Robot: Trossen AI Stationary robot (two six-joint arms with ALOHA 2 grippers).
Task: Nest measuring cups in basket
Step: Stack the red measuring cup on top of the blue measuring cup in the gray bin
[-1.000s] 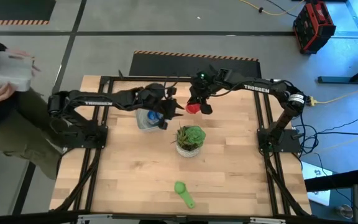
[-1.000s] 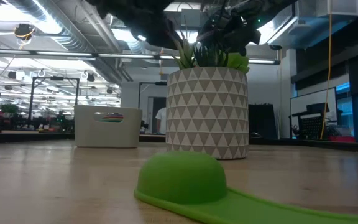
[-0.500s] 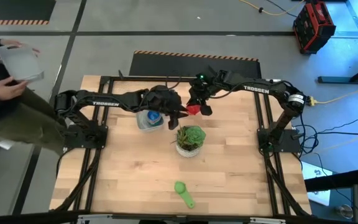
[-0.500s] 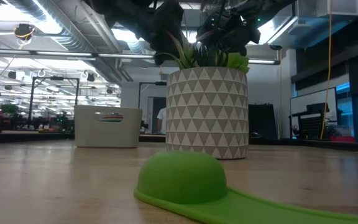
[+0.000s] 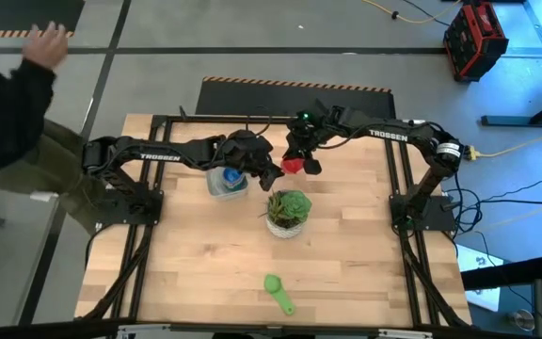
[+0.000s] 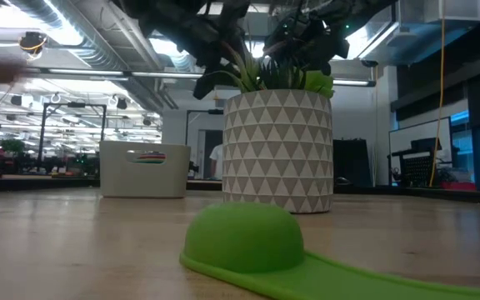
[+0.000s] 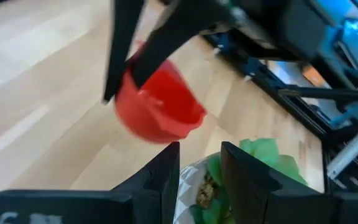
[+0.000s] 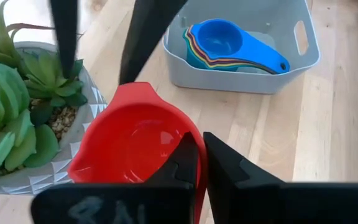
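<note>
1. Holding the red cup (image 8: 135, 140) by its rim, the right gripper (image 5: 301, 155) is clamped tight on it, above the table (image 5: 196, 254) just beside the plant pot (image 5: 287, 213), on the far side.
2. Left gripper (image 5: 269, 173) sits just left of the red cup, w/ fingers (image 7: 166, 177) part-open and nothing between them in its wrist view; it points at the cup, close but apart.
3. Basket (image 8: 241, 68) lies just beside, under the left arm; it holds a nested stack w/ a blue cup (image 8: 225, 40) on top and coloured rims under it.
4. Green cup (image 5: 277, 290) lies upside down near the table's front edge, well apart from basket and both arms.
5. Change vs a sec ago: left gripper turned about in place beside the red cup, mostly by the half-sec mark; since then barely any shift. Right arm and red cup didn't move.
6. Meaning, my read: looks like a handover setup, left about to take the red cup for the basket. Red is not yet nested; green is untouched.
7. Also diff: the person (image 5: 7, 104) at the table's left held a clear tub earlier; now no tub is seen, just a raised hand (image 5: 47, 44) further up.
</note>
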